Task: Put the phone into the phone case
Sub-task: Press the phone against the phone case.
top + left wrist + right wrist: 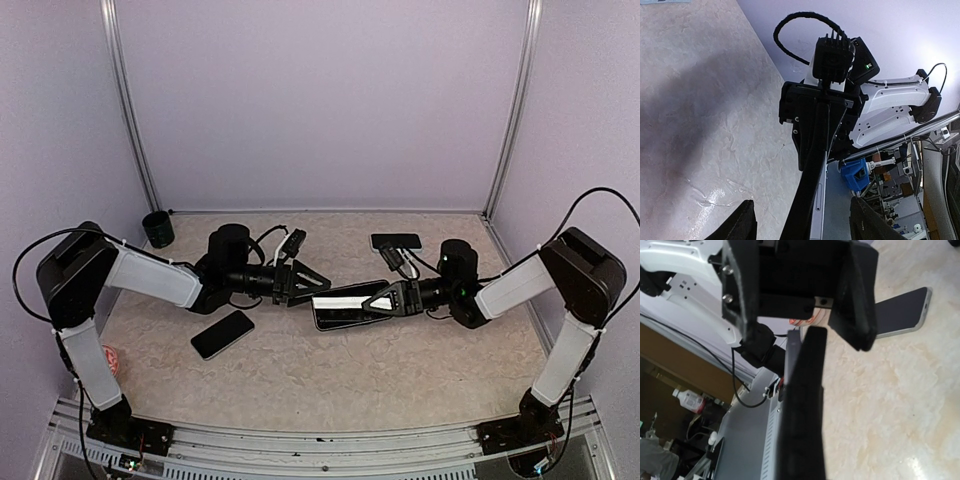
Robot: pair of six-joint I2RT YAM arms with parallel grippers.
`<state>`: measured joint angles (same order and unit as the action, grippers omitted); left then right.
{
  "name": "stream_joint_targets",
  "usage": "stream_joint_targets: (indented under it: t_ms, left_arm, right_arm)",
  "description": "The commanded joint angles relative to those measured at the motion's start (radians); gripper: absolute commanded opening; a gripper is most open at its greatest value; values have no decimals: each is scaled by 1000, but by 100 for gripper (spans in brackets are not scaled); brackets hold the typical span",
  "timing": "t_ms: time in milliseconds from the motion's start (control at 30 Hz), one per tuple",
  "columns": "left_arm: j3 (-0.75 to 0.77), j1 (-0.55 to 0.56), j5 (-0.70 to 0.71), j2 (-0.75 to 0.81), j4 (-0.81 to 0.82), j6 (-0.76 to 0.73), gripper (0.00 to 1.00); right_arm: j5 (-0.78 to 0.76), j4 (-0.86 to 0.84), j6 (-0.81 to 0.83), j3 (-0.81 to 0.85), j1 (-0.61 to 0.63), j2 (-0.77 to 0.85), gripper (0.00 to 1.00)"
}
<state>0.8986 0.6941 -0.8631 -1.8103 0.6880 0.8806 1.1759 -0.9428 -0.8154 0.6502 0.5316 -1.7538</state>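
A phone with a silver edge lies against the black phone case [345,305], held edge-up above the table's middle. My right gripper [385,300] is shut on its right end. In the right wrist view the case [802,415] runs up the middle and hides my own fingers. My left gripper [305,283] is open at the item's left end. In the left wrist view its fingers [742,222] stand wide on either side of the black case [810,190] and the silver phone edge [821,205], without touching them.
A second dark phone [222,333] lies flat on the table left of centre; it also shows in the right wrist view [900,315]. A dark flat device [395,241] lies at the back. A black cup [157,228] stands at the back left corner.
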Motion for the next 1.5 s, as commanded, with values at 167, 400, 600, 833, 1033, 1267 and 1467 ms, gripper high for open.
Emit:
stream_joint_targets:
  t_ms: [167, 400, 600, 833, 1033, 1267, 1467]
  left_arm:
    - [11, 23, -53, -13, 61, -4, 58]
    - [26, 39, -62, -26, 58, -6, 52]
    - [28, 45, -61, -29, 62, -5, 37]
    - [24, 47, -50, -29, 61, -10, 25]
    - [31, 45, -13, -18, 0, -51, 10]
    - [40, 42, 51, -6, -73, -87, 0]
    - [36, 34, 54, 3, -58, -78, 33]
  right_arm:
    - [48, -92, 28, -15, -7, 67, 0]
    - [41, -70, 45, -18, -7, 77, 0]
    - [36, -65, 48, -18, -7, 72, 0]
    - [18, -21, 75, -13, -7, 69, 0]
    - [-17, 65, 110, 5, -8, 63, 0]
    - [-48, 95, 118, 14, -10, 59, 0]
    - [-45, 103, 131, 17, -11, 78, 0]
